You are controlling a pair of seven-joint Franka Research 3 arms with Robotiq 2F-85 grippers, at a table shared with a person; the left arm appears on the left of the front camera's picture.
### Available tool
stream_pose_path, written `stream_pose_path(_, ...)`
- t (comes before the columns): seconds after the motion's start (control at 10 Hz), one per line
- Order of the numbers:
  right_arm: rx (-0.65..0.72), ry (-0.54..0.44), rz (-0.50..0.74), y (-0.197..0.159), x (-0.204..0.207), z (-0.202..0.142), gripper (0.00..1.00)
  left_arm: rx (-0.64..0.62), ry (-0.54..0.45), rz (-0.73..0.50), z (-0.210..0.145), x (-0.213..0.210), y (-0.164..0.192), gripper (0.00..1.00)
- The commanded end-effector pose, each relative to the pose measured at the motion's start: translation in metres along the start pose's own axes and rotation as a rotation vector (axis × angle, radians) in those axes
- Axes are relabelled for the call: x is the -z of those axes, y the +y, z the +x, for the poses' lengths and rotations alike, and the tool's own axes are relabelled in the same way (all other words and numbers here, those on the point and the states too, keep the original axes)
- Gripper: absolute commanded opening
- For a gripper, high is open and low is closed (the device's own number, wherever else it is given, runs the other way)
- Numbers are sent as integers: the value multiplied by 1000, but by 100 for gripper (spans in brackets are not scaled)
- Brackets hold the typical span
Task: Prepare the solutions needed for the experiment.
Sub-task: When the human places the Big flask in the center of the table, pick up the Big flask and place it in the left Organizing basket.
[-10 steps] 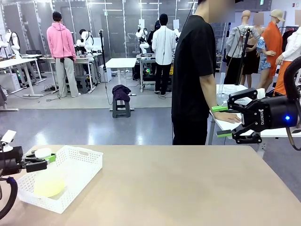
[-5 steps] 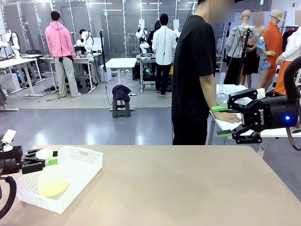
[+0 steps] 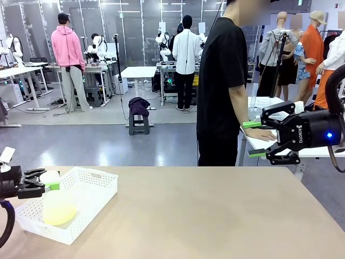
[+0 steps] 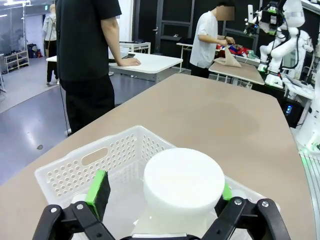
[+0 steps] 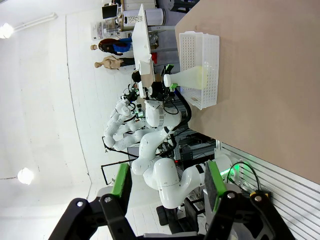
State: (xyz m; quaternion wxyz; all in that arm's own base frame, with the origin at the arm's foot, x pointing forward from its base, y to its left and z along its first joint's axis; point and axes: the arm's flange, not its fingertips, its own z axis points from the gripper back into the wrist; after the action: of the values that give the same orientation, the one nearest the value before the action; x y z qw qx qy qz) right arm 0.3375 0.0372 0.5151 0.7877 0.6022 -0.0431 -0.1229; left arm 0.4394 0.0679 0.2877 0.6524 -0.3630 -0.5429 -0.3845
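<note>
My left fingers [image 4: 160,200] stand wide around the cap [image 4: 183,181] of the upright flask [image 3: 57,205], solution [image 3: 59,215] pooled at its base in the basket [image 3: 91,208] on the tabletop [image 3: 215,216], while my right fingers [image 3: 257,138], partly open and empty, hover well apart.

The right gripper [image 3: 252,138] is built of black angular links and carries bright green pads at its fingertips. "ROBOTIQ" is printed in white along its black body, and a small blue light is lit on the wrist behind it. A black cable is looped behind that wrist. The left gripper [image 3: 42,181] is made of the same black linkage with green pads, and round silver screws are seen at its finger joints in the left wrist view. A black cable is curved below it. In the right wrist view, the left arm [image 5: 160,165] is formed of rounded white segments. The person [image 3: 222,81] is dressed in a black short-sleeved T-shirt and black trousers.
</note>
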Motion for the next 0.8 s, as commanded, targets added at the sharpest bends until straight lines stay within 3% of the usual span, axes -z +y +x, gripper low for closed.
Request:
stream_pose_path(0.0,-5,1,17,1,0,0,74,-11,62,40,17,-12,-29,100)
stream_pose_path(0.1,-5,1,17,1,0,0,74,-35,52,26,21,-13,-29,100)
stream_pose_path(0.2,-5,1,17,1,0,0,74,-2,10,12,5,-5,2,100)
stream_pose_path(0.7,-5,1,17,1,0,0,74,-2,10,12,5,-5,2,100)
